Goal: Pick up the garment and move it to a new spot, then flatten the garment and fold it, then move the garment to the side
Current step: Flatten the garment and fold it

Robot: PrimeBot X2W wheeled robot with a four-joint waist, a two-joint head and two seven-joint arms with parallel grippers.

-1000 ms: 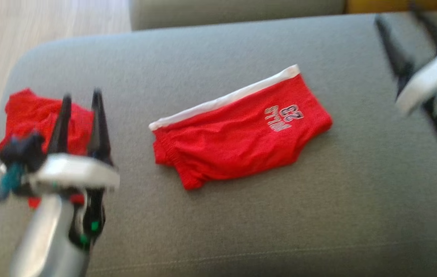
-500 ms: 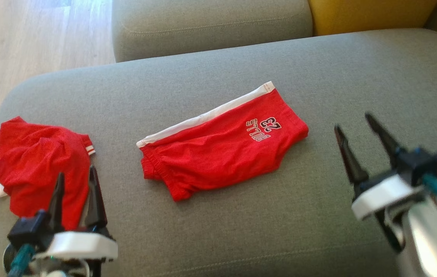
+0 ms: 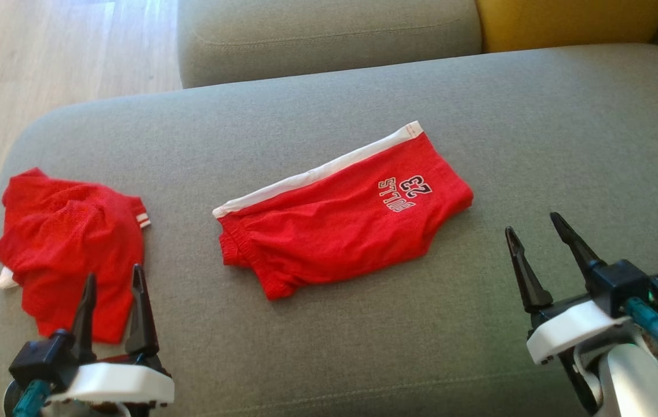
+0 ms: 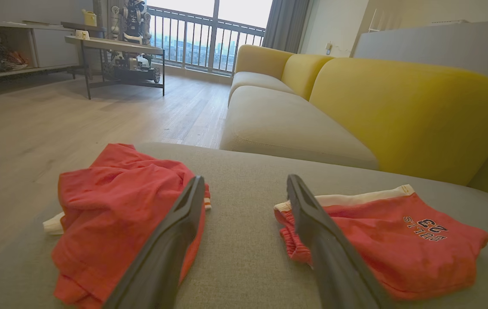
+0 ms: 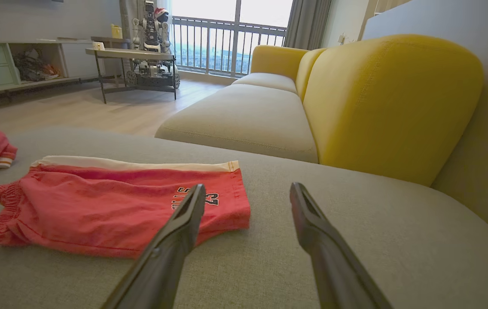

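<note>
Home living room; yellow-backed sofa [image 5: 390, 107]; wood floor [image 4: 76, 120]; balcony railing [image 5: 218, 47]; shelving [image 5: 20, 64].

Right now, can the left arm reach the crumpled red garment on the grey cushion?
Probably yes. The left gripper is open, and the crumpled red garment lies just ahead of its fingers on the grey cushion, with nothing between them.

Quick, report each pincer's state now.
Left pincer: open, holding nothing.
Right pincer: open, holding nothing.
</note>
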